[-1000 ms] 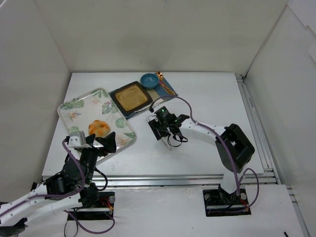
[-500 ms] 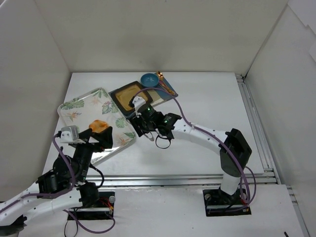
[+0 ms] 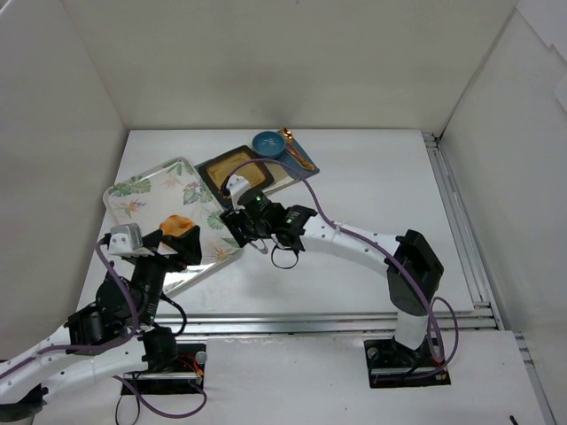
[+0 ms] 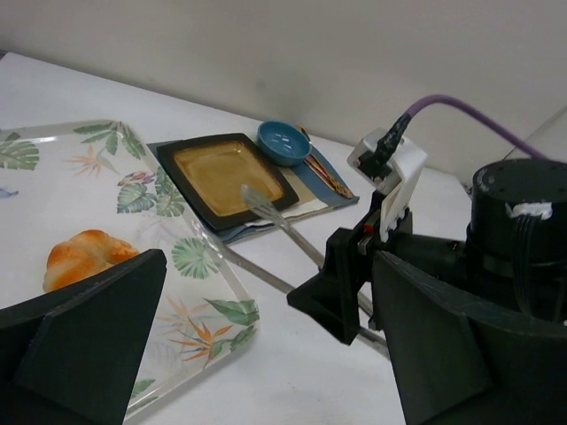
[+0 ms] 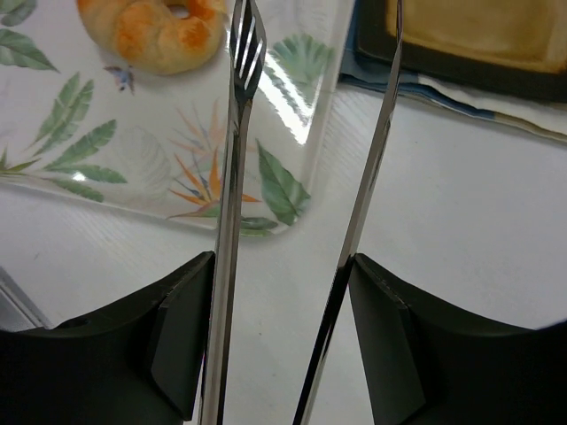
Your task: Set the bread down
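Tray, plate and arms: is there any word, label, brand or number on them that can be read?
None: no readable text in any view.
The tray bears only leaf and flower prints; the plate and blue bowl are plain.
The white camera housing on the right arm shows no lettering.

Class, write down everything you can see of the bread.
The bread is a small, curled, golden-orange croissant with a lumpy crust and paler patches. It lies whole on the leaf-patterned tray, touching only the tray. The forked tip of the tongs hangs beside it, seemingly clear of it.
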Controlling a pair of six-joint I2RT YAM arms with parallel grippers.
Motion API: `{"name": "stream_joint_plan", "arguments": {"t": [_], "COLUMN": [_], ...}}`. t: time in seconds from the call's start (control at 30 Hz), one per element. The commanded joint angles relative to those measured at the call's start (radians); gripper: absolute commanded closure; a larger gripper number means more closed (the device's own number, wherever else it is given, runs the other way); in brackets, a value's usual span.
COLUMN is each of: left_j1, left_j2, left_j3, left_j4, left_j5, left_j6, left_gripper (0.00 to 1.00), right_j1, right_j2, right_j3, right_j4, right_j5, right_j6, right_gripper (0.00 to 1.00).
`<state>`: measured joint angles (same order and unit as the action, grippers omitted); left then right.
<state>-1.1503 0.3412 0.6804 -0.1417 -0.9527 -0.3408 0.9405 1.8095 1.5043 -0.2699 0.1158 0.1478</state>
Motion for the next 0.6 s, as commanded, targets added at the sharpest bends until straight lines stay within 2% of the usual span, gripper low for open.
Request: {"name": "stream_joint_plan", "arguments": {"t": [0.0,0.23,0.57], "left_j1": [-0.003,-0.003,-0.003], "left_j2": [-0.039,-0.073,-0.034], "left_j3": [0.022,0.031,0.038], "left_j4": [0.027,0.005,-0.015], "left_j5": [-0.040,-0.049,-0.069], "left_j6": [0.006,0.005,0.002], "left_gripper": [0.01,0.01,0.01], "right_j1": [0.021,0.070,0.095], "right_j2": [0.011,0.071,0.205], "right_j3": [0.034,0.048,0.137], "right_j4": [0.152,0.291,0.320], "right_j5": [-0.093,-0.218,-0.292], "right_j6": [-0.027,-0.070,-0.100], "right_gripper": [0.43,0.43,0.41]}}
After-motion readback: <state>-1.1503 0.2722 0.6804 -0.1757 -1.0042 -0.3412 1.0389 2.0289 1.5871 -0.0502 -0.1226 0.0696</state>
